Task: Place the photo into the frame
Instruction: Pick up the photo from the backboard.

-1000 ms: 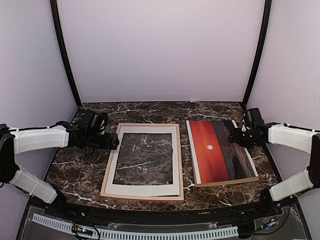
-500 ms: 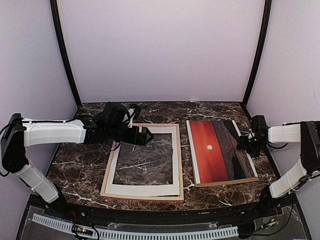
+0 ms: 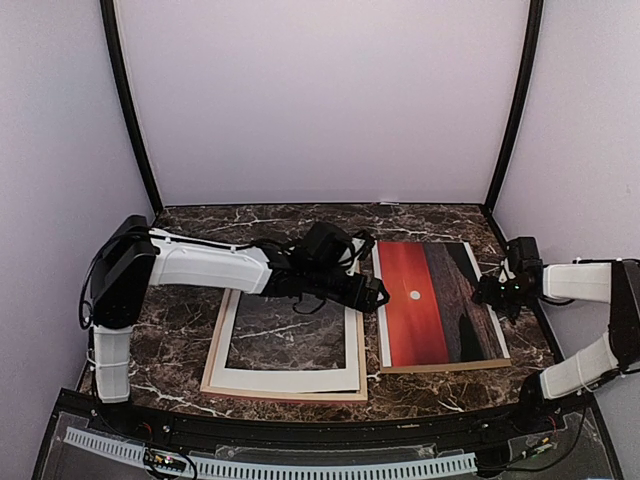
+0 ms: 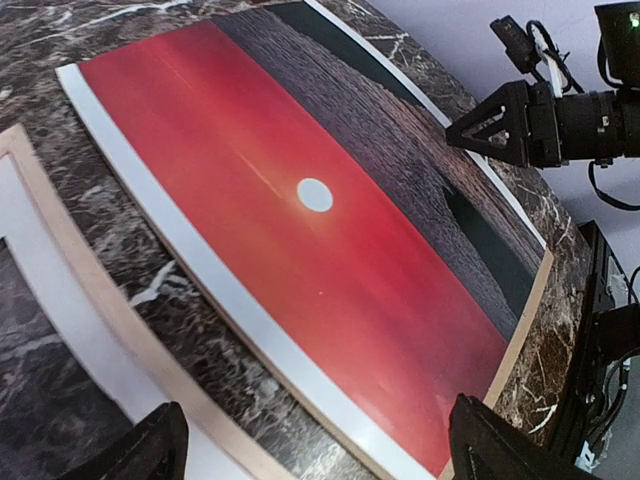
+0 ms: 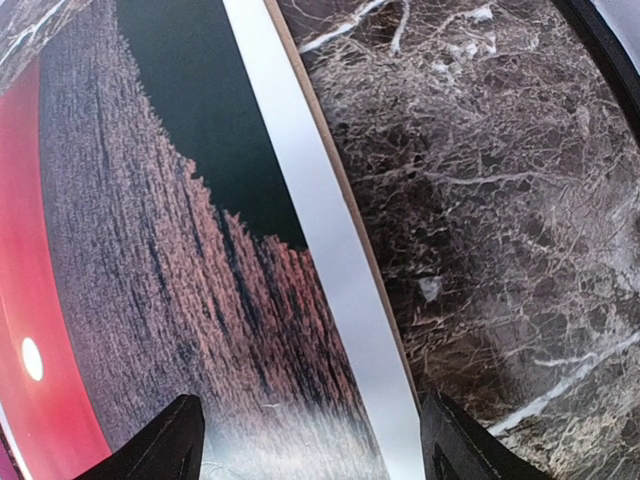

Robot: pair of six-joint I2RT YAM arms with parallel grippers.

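Straddling the left edge of the photo (image 3: 440,305), the left end effector (image 3: 372,293) has its fingers spread wide and pinches nothing. In the left wrist view one fingertip (image 4: 150,450) sits above the frame's white mat, and the other is over the photo's red sky near its near corner. Neither tip touches the surface. The left arm stretches across the far end of the frame (image 3: 290,396), hiding the frame's far right corner.

The right end effector (image 3: 487,292) is also spread and grips nothing. It is at the photo's right edge, its fingers (image 5: 170,440) above the dark sea and the white border strip.

The photo lies flat on the right half of the counter (image 3: 160,350), between the two end effectors, red sky toward the frame and dark land toward the right arm. A thin tan board (image 4: 530,330) shows under its near edge.

The frame lies flat just beside the photo, on its left, pale wood side up and apart from it. A white mat board (image 3: 290,379) sits inside its rails, with marble showing through the cut-out.
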